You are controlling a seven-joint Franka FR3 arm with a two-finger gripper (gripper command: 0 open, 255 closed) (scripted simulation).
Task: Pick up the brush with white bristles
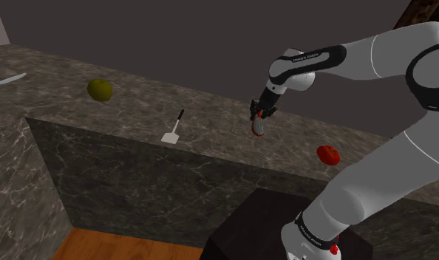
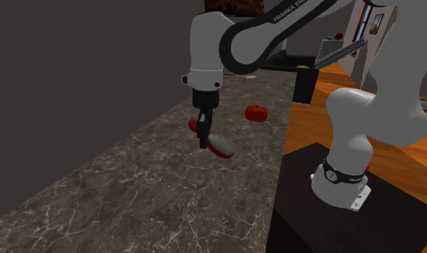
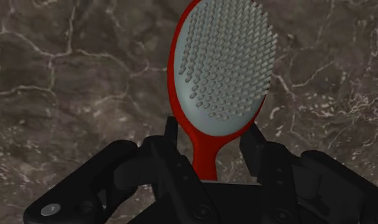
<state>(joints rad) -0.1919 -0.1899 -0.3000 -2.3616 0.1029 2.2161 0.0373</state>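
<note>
Shoulder view first: we see the tool (image 1: 260,118) pointing down over the marbled surface (image 1: 211,111), open around the brush (image 1: 259,129). The brush lies up and to this view's left of the red fruit (image 1: 328,154), well apart from it and, as far as we can tell, resting on the stone. The arm (image 1: 373,55) climbs from its stand, bends high at the picture's right, and runs its forearm leftward to a wrist turned steeply down.

Second exterior view: the tool (image 2: 203,140) hangs nearly straight down from the white wrist. The brush (image 2: 223,147) juts sideways from it, nearer the camera than the red fruit (image 2: 256,112) and to its left. We judge that it rests on the surface (image 2: 133,194) rather than hanging above it.

Wrist view: the black fingers (image 3: 171,137) stand open on either side of the red neck where the handle widens into the head. The oval pad of pale bristles (image 3: 227,60) on the brush faces the camera, with only stone behind it.

We judge the grasp not yet made and the lift not begun. What remains calls for a steady squeeze and a straight rise. The head reaches well beyond the fingers, so we think a jerk could make it pivot in the grip.
</note>
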